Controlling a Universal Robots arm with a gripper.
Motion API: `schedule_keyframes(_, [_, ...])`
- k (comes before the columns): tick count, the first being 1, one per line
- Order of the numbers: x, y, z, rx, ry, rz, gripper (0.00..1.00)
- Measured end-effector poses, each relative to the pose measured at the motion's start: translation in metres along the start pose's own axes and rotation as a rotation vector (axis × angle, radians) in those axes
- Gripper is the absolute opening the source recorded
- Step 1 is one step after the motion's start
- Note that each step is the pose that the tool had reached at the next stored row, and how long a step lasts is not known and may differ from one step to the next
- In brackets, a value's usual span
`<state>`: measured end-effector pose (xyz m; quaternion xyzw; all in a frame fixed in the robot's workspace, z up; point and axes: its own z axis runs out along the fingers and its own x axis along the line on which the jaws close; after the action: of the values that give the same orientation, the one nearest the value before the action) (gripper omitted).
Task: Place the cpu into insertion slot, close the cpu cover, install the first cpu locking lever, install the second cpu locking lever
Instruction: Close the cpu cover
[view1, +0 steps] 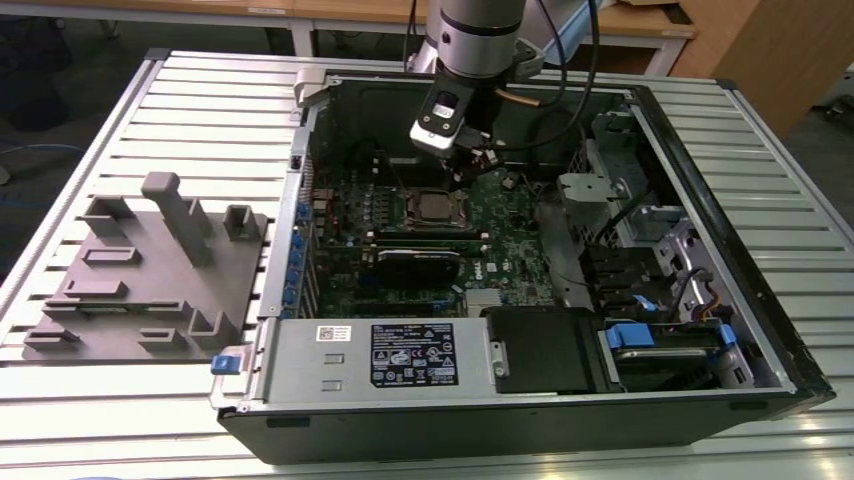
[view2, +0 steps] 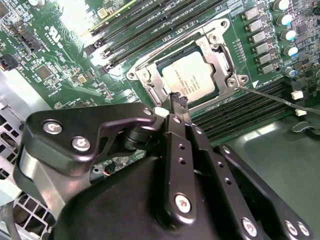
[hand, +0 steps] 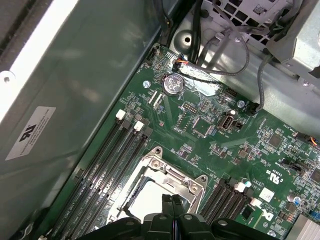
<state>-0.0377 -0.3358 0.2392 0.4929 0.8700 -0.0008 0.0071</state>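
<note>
Cpu (view2: 191, 77) lies seated in the insertion slot (view2: 202, 101), with the cpu cover (view2: 216, 50) down flat around it. The gripper (view2: 178, 100) hangs just beside the cover's edge, its tips pressed together and holding nothing. A thin locking lever (view2: 270, 96) juts free alongside. Latching it likely calls for a steady press down and under its catch, without slipping onto the memory slots (view2: 235, 117).
</note>
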Motion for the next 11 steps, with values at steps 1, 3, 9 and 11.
schedule_keyframes(1, [0.0000,0.0000,0.0000,0.0000,0.0000,0.000,0.10])
schedule_keyframes(3, [0.0000,0.0000,0.0000,0.0000,0.0000,0.000,0.10])
schedule_keyframes(9, [0.0000,0.0000,0.0000,0.0000,0.0000,-0.001,0.10])
schedule_keyframes(11, [0.0000,0.0000,0.0000,-0.0001,0.0000,-0.005,0.10])
